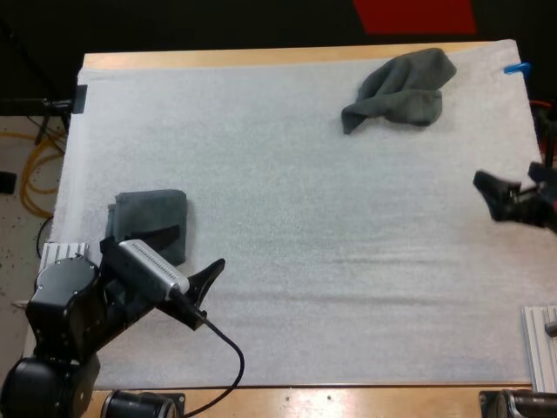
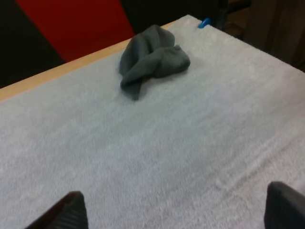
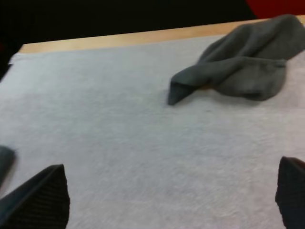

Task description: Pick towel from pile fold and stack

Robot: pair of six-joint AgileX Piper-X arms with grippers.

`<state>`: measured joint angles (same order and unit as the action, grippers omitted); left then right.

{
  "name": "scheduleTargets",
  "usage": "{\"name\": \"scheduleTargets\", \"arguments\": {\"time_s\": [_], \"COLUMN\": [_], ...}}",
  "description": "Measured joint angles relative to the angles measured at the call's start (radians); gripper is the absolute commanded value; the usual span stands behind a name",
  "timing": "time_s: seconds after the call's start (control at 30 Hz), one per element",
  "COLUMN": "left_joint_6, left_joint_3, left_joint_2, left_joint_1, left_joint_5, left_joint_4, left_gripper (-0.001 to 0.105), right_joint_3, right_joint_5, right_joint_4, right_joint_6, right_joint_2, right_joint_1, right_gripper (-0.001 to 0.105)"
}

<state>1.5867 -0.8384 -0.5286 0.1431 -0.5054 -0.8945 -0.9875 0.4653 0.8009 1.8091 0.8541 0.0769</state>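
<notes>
A crumpled dark grey-green towel (image 1: 400,87) lies near the far right corner of the white mat (image 1: 287,218). A folded towel (image 1: 148,225) rests flat at the mat's left side. My left gripper (image 1: 202,292) hovers just right of the folded towel, open, with nothing between its fingers. In the left wrist view its fingertips (image 2: 62,213) stand wide apart, and the crumpled towel (image 2: 152,59) lies far ahead. My right gripper (image 1: 493,196) is open at the right edge, well in front of the crumpled towel (image 3: 243,67). Its fingertips (image 3: 40,200) are spread over bare mat.
The wooden table edge (image 1: 261,57) runs along the far side of the mat. Metal arm bases sit at the front left (image 1: 61,252) and front right (image 1: 540,344). Bare mat stretches between the two towels.
</notes>
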Motion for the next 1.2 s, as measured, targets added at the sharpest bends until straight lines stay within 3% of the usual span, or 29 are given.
{"name": "scheduleTargets", "arguments": {"time_s": [0.43,0.8,1.2], "left_joint_6": [0.002,0.006,0.060], "left_joint_3": [0.000,-0.003,-0.003], "left_joint_2": [-0.075,-0.130,-0.130], "left_joint_1": [0.000,0.000,0.000], "left_joint_5": [0.000,-0.020,-0.061], "left_joint_4": [0.024,0.035,0.035], "left_gripper": [0.072,0.072,0.072], "right_joint_3": [-0.246,-0.458,-0.675], "right_joint_5": [-0.136,-0.253,-0.329], "right_joint_4": [-0.089,-0.101,-0.101], "right_joint_6": [-0.073,-0.114,-0.280], "right_joint_2": [0.439,0.819,1.210], "right_joint_1": [-0.004,-0.142,-0.174], "right_gripper": [0.085,0.085,0.085]}}
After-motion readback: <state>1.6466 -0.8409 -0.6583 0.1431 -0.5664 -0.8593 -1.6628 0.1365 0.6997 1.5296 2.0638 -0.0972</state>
